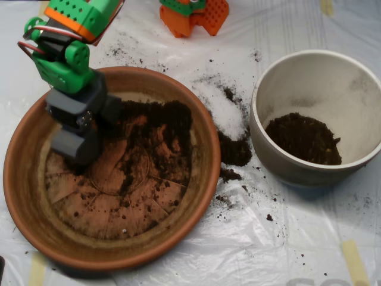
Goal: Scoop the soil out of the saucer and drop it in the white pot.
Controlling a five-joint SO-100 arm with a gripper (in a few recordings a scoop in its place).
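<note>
Soil left in the far half of the saucer, scoop down at its left.
The scoop's shells are parted. A heap already sits in the white pot at right; the carry crosses the rim, where more could spill beside the white powder.

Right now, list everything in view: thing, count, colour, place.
saucer: one, terracotta, left, widest.
soil: dark brown, across the saucer's upper floor; a heap in the white pot; spilled clumps on the sheet between them.
white pot: one, off-white, right.
white powder patch: one, white, between saucer and pot.
plastic sheet: one, clear whitish, covering the table.
orange base: one, top centre.
arm: one, green and orange, upper left.
scoop: one, grey, inside the saucer's left side.
</note>
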